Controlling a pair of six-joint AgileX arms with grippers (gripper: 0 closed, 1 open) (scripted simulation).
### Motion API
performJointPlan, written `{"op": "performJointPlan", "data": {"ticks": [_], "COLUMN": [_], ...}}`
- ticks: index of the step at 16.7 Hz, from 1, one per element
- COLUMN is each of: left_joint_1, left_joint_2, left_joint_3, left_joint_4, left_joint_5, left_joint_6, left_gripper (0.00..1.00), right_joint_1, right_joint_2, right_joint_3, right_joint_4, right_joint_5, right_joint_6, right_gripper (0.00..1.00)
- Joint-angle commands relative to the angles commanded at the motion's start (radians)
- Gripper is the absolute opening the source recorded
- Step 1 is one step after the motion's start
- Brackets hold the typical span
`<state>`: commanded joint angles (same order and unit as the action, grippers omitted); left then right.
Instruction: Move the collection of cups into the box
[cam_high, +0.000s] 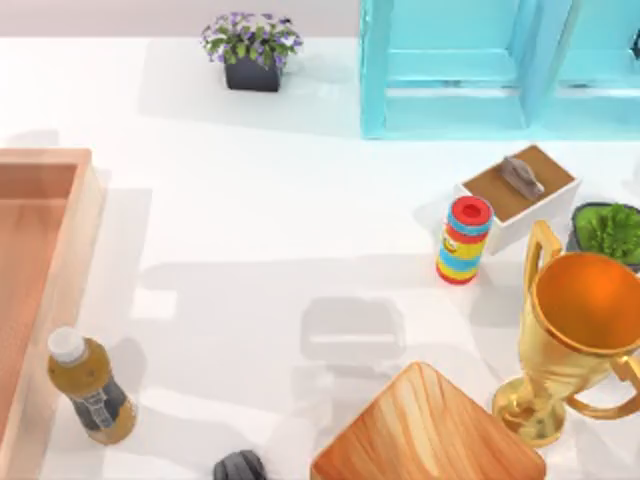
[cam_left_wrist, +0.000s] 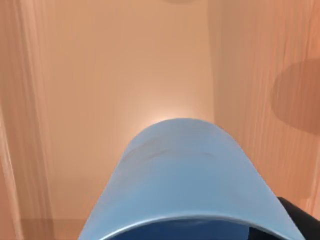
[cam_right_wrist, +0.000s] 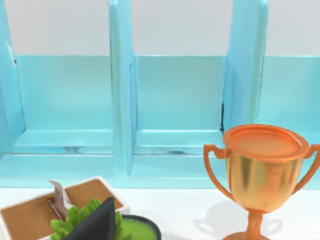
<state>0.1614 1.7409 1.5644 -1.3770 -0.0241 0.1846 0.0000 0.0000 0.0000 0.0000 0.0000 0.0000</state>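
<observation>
A plain blue cup (cam_left_wrist: 182, 170) sits close under the left wrist camera, its rim toward the camera. It hangs over the orange-brown wooden floor of the box (cam_left_wrist: 125, 65). My left gripper is shut on the cup, with a black finger (cam_left_wrist: 301, 220) against its side. From above, the box (cam_high: 85, 215) lies at the table's left edge and runs out of the picture. My right arm is parked toward the right rear, and its wrist camera faces the cyan shelf.
A brown-liquid bottle (cam_high: 88, 385) lies beside the box's near corner. A wooden board (cam_high: 425, 430) and a dark grey object (cam_high: 240, 466) sit at the front. On the right stand a gold trophy (cam_high: 575, 330), a striped cylinder (cam_high: 464, 240), a small white box (cam_high: 520, 195) and a green plant (cam_high: 610, 232). A cyan shelf (cam_high: 480, 65) and a flower pot (cam_high: 252, 50) stand at the back.
</observation>
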Motion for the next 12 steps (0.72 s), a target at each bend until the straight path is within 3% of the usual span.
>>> {"op": "performJointPlan", "data": {"ticks": [12], "left_joint_1": [0.034], "left_joint_2": [0.025], "left_joint_3": [-0.225], "left_joint_4": [0.251], "left_joint_5": [0.001], "left_joint_6": [0.034], "left_gripper": [0.0], "right_joint_1": [0.0], "right_joint_2": [0.0], "right_joint_3": [0.0], "right_joint_4": [0.0], "right_joint_5": [0.0], "right_joint_6": [0.0], "right_gripper": [1.0]}}
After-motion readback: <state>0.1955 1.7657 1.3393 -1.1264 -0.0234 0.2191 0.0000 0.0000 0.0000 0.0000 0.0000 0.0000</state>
